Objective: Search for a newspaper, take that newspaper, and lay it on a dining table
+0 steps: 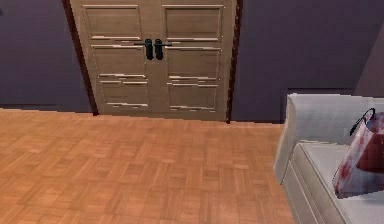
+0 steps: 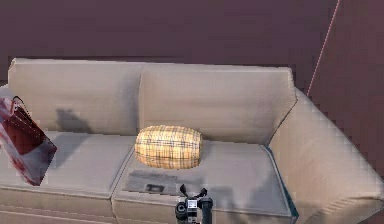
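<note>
At the bottom edge of the arm side view, just the arm's far end pokes in: the gripper [image 2: 193, 191], a dark body with two thin fingers [image 2: 184, 189] aimed up toward the front of a sofa seat. The gripper has hold of nothing: the seat cushion shows between its fingers.

Just beside the fingers, slightly toward the view's left, a flat grey sheet [image 2: 152, 182] lies on the right seat cushion with a small dark mark on it. It may be the newspaper, though its shape is too faint to be sure. Beyond it a plump, barrel-shaped plaid cushion [image 2: 168, 147] in tan and yellow rests against the backrest. At the view's left a glossy dark red bag [image 2: 25, 140] stands tilted on the seat. The beige sofa [image 2: 215, 100] has soft fabric and a rounded arm at the view's right, and a dull purple wall [image 2: 180, 30] lies behind it.

In the forward view, orange-brown parquet floor [image 1: 130, 165] runs to a cream panelled double door [image 1: 152, 60] with dark handles, which is set in the purple wall. The sofa's end and the red bag show at this view's right.
</note>
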